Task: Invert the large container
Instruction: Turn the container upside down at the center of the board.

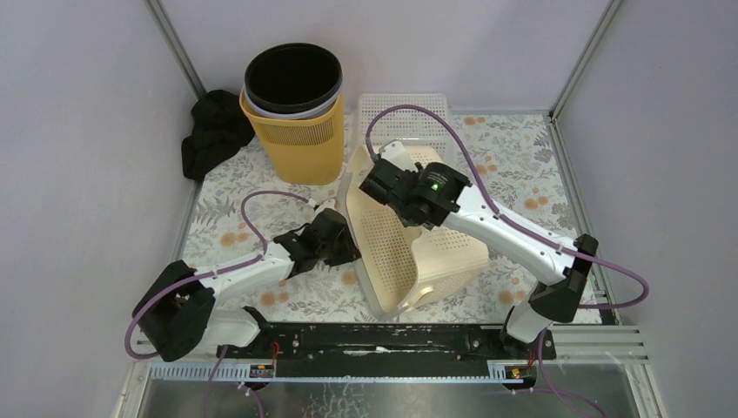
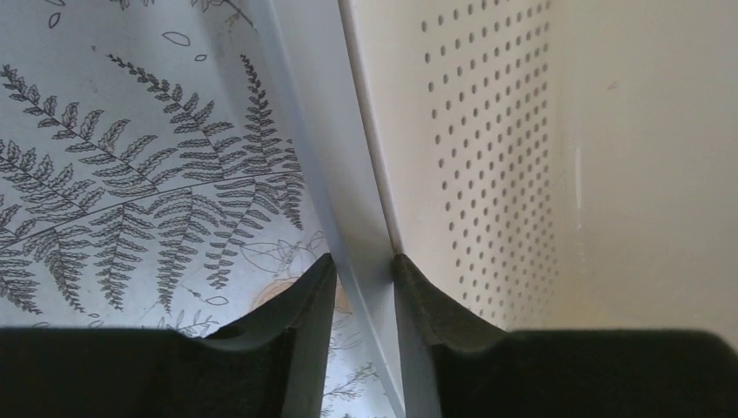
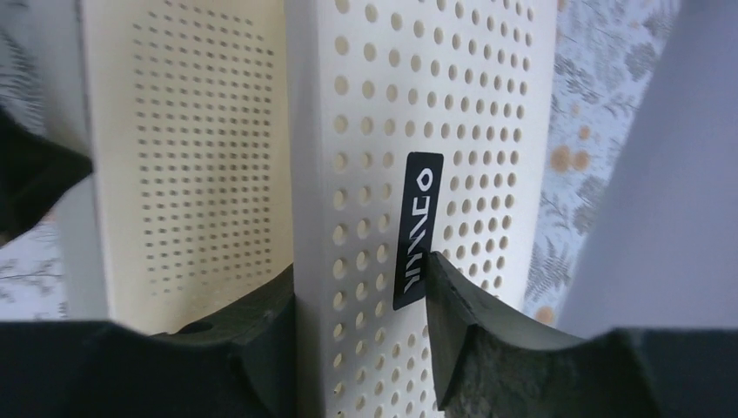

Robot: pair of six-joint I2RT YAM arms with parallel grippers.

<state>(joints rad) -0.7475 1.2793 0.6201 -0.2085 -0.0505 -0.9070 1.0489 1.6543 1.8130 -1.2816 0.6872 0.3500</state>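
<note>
At the far left edge of the table (image 1: 261,187) a black cloth (image 1: 213,131) lies bunched, and just to its right stands a yellow bin (image 1: 296,148) with dark pails nested inside. Neither is part of this job. In the middle, the large container (image 1: 383,252), a cream perforated basket, is tipped on its side on the floral cover, its mouth turned toward the left arm. The left gripper (image 2: 364,266) straddles the rim there, but its jaws are opening, so it is letting go of the rim. Further right, the right gripper (image 3: 358,279) straddles the raised upper wall beside a black label, likewise opening. Thin moulded plastic like this should be light and fairly stiff, though a wall may flex and its smooth faces could slip. I judge the thicker rim lip the surest hold. Behind lies a white perforated lid (image 1: 405,109).
</note>
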